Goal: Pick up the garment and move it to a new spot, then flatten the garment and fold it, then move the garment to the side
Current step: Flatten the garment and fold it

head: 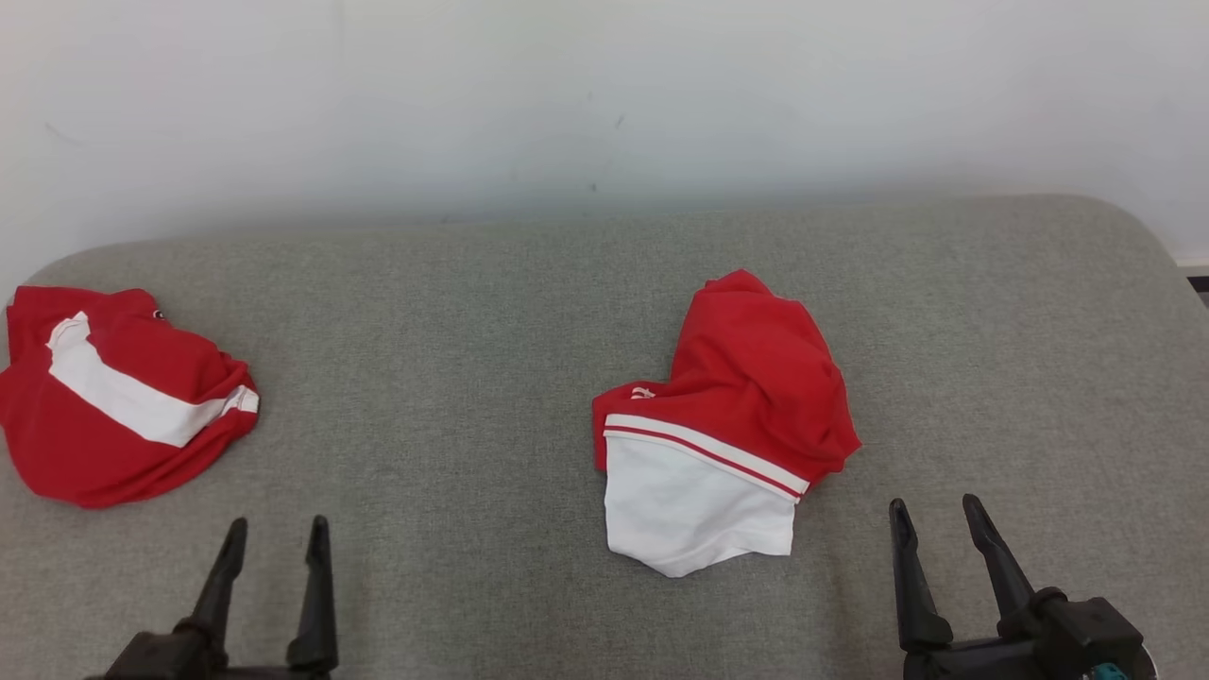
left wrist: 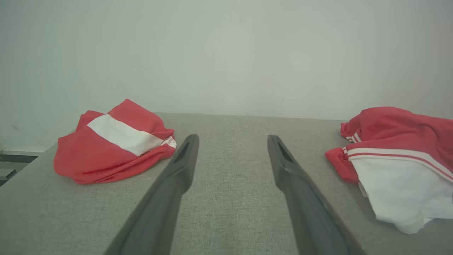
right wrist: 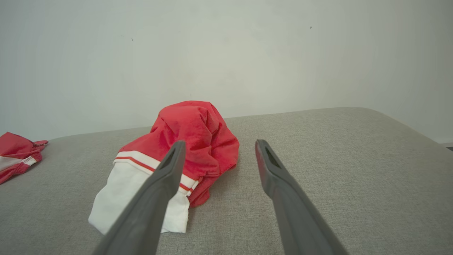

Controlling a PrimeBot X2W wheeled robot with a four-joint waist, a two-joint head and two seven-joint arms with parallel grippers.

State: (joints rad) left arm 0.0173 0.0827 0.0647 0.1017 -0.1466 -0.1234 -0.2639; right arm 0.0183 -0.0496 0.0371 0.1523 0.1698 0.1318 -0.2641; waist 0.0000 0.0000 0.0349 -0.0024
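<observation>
Surface: grey fabric-covered padded top with rounded far corners, set against a plain white wall.
Main item: crumpled red-and-white garment, lying on the grey top slightly right of centre in the head view.
Main item, make-up: red cloth bunched in a mound at the far end; a white panel spreads flat toward the robot. White banding with a thin red stripe runs between the two.
Second item: second red-and-white garment, bundled at the far left edge of the grey top, well apart from the main item. It is red with one broad white band running diagonally across it.
Left gripper: at the lower left of the head view, fingers spread apart with nothing between them. It is raised over bare grey fabric, nearer the robot than both items.
Left wrist view: the left gripper's fingers frame empty grey fabric, with the second item on the left and the main item on the right.
Right gripper: at the lower right, fingers parted and holding nothing. It is near the main item's right side and clear of the cloth.
Right wrist view: one dark finger overlaps the white panel in the picture; contact cannot be told from this view.
</observation>
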